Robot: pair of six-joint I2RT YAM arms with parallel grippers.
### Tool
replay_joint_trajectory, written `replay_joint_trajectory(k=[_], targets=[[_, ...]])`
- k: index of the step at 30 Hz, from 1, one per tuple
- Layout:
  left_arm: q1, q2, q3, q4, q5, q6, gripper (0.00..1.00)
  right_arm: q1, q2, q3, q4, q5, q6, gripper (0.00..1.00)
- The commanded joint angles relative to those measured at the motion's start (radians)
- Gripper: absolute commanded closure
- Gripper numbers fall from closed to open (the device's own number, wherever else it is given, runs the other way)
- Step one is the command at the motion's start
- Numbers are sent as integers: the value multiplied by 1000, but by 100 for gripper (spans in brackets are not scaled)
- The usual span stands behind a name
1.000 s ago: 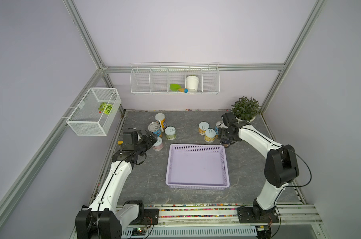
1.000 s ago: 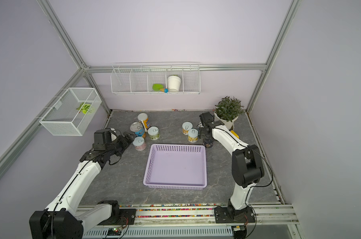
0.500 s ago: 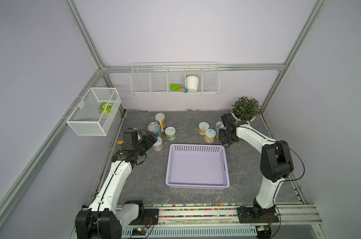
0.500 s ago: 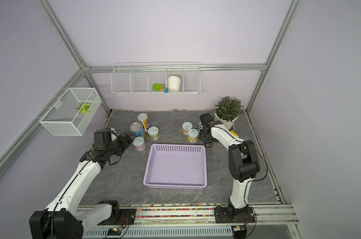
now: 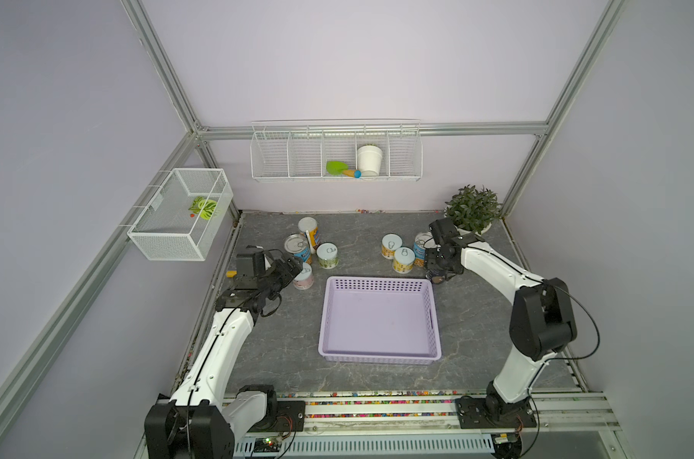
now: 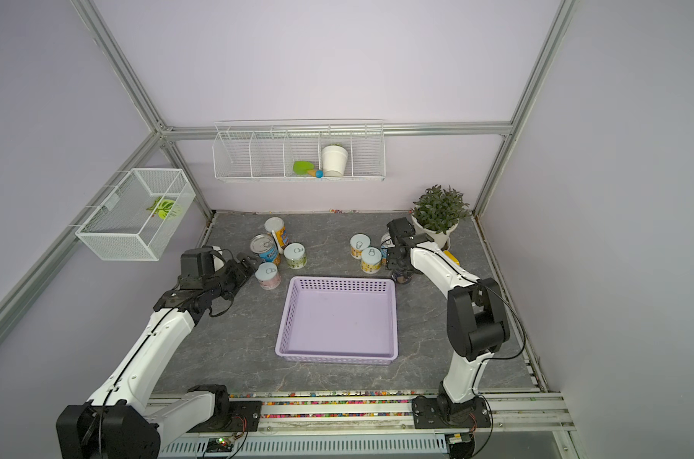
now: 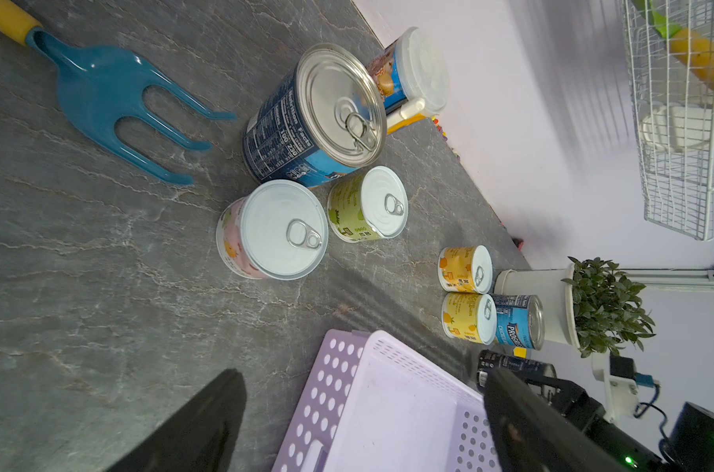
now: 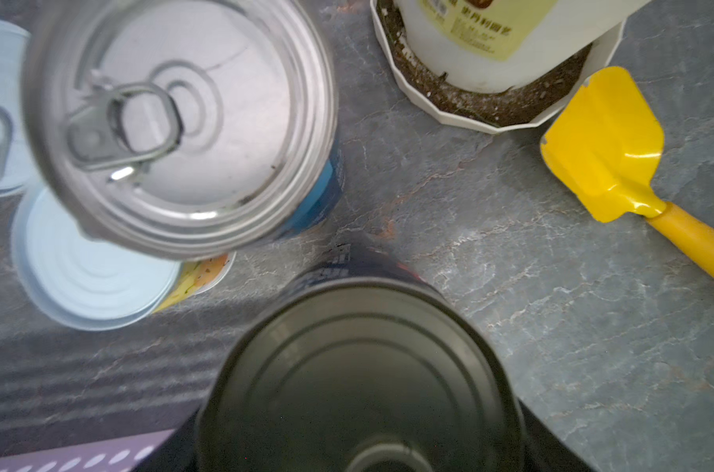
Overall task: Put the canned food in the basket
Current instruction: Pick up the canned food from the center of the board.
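Observation:
The lavender basket (image 5: 377, 284) (image 6: 339, 284) lies mid-table with nothing in it. My right gripper (image 5: 437, 271) (image 8: 359, 441) is shut on a dark-labelled can (image 5: 436, 278) (image 8: 359, 367) standing on the table by the basket's far right corner. Beside it stand a blue can (image 5: 421, 248) and two yellow cans (image 5: 391, 245). My left gripper (image 5: 297, 266) (image 7: 361, 374) hangs open, just short of a pink-labelled can (image 5: 303, 277) (image 7: 273, 233). Behind that are a big blue can (image 7: 318, 118), a green can (image 7: 367, 204) and a plastic-lidded tin (image 5: 309, 232).
A potted plant (image 5: 472, 210) stands in the far right corner, with a yellow shovel (image 8: 609, 155) beside it. A teal hand fork (image 7: 114, 98) lies by the left wall. White wire baskets (image 5: 335, 153) (image 5: 180, 214) hang on the walls.
My right gripper has closed round the dark-labelled can, and that arm's elbow is about where it was. The left arm has barely moved.

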Motion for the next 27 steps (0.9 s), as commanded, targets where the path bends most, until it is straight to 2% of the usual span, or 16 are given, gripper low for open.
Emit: replay_joint_trajectory(k=[1,7,13,20,27], targets=[[-5,-15,19,-1,4,16,4,8,-114,-9,43,56,17,60],[-5,-11,16,5,10,12,4,17,-219,-37,29,64,25,61],[-5,-7,8,16,5,0,4,29,-367,-132,91,-7,8,65],[-5,7,1,23,6,-13,3,107,-497,-207,68,-29,12,67],[-5,10,1,20,-11,-23,3,188,-556,-270,78,-68,4,67]])
